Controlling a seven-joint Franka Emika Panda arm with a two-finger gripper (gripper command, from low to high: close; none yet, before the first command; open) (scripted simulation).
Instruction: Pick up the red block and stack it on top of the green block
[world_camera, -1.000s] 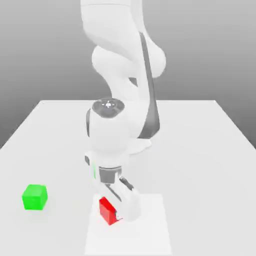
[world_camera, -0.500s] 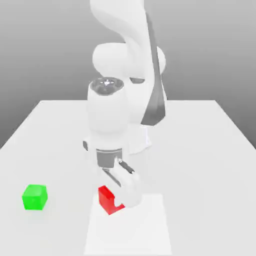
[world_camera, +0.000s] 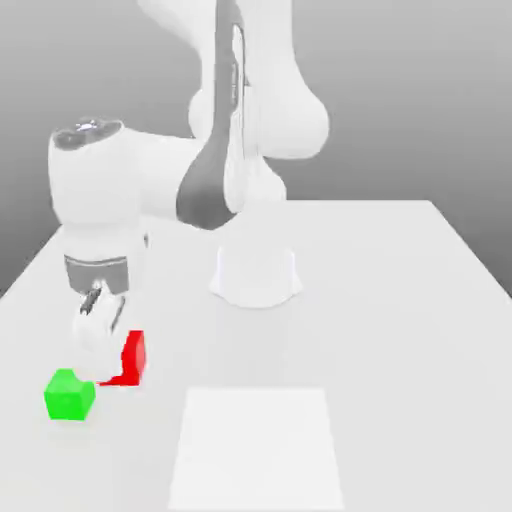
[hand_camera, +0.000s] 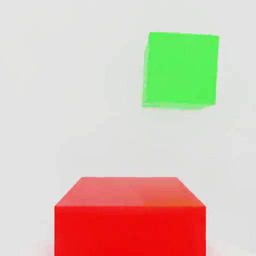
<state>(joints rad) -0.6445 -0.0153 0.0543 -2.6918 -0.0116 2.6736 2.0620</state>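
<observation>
Fingers (world_camera: 102, 368) are closed around the red block (world_camera: 135, 358); from them, the green block (world_camera: 69, 398) lies toward eight o'clock in the exterior view.

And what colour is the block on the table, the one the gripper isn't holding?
Bright green block; it shows best in the hand view.

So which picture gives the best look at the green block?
The hand view: the green block appears large there, separate from the red block. The exterior view shows it small, on the table.
</observation>
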